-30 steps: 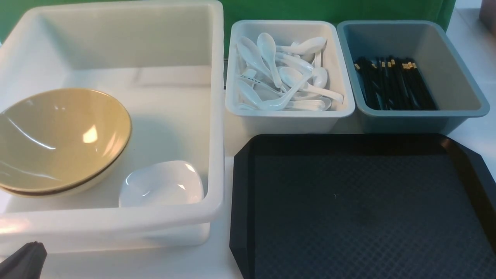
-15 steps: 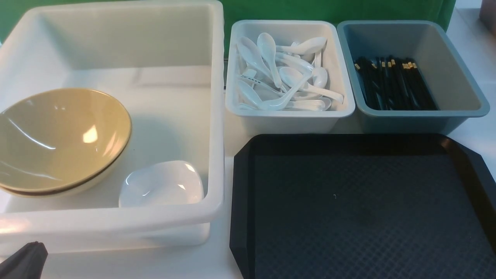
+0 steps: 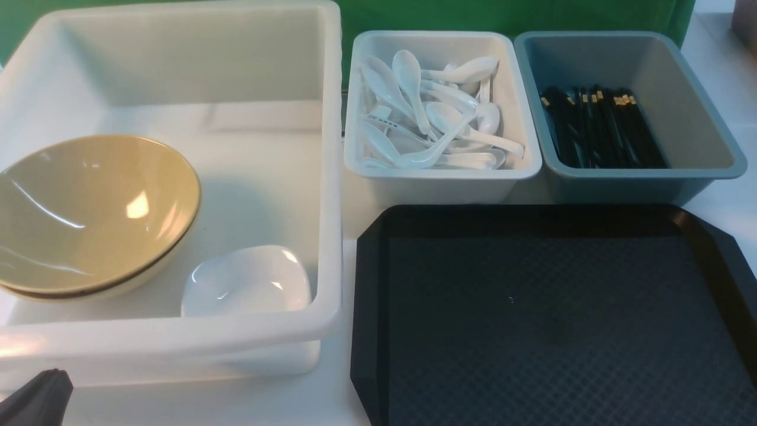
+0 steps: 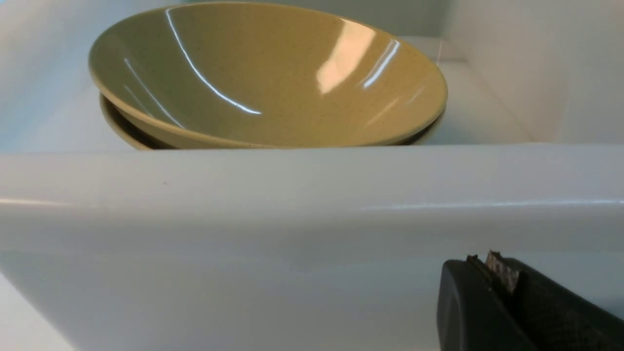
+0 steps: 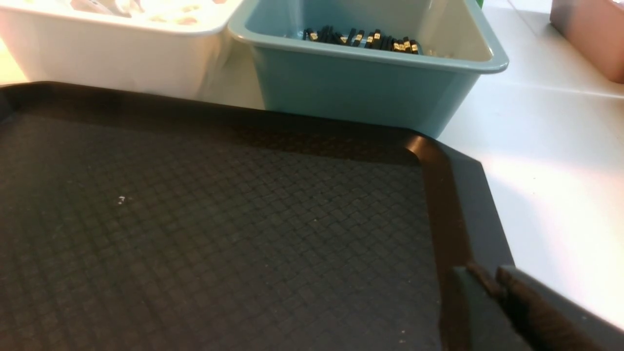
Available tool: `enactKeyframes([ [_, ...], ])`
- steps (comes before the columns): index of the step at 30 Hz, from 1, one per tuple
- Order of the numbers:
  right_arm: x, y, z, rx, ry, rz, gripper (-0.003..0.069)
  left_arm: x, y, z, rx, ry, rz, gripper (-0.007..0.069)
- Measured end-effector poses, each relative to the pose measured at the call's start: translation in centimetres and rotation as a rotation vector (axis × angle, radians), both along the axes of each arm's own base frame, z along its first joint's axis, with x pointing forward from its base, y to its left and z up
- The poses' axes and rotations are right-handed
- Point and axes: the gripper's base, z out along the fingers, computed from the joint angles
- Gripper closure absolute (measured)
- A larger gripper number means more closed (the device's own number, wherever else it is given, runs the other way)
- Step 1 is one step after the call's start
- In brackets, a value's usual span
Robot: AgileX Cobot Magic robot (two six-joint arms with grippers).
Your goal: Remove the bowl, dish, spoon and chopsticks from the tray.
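The black tray (image 3: pixel 532 319) lies bare at the front right, with nothing on it. A mustard-yellow bowl (image 3: pixel 89 213) rests nested on another like it inside the large white bin (image 3: pixel 177 343), and the small white dish (image 3: pixel 245 284) sits beside it. White spoons (image 3: pixel 426 118) lie heaped in the small white bin (image 3: pixel 443 180); I cannot tell the task's spoon from the rest. Black chopsticks (image 3: pixel 597 127) lie in the grey-blue bin (image 3: pixel 627 183). My left gripper (image 3: pixel 35 399) is shut and empty just outside the large bin's near wall (image 4: pixel 292 195). My right gripper (image 5: pixel 487 279) is part open and empty over the tray's right rim (image 5: pixel 453 204).
The three bins stand side by side behind and to the left of the tray. White tabletop (image 5: pixel 551 161) runs along the tray's right. A brownish box corner (image 5: pixel 590 34) shows at the far right.
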Motion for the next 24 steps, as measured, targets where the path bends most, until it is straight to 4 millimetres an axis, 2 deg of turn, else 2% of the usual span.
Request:
enactKeyframes([
  [24, 0.0, 0.0, 0.0, 0.0, 0.0, 0.0, 0.0526, 0.0, 0.0, 0.0, -0.001, 0.0, 0.0, 0.0632],
])
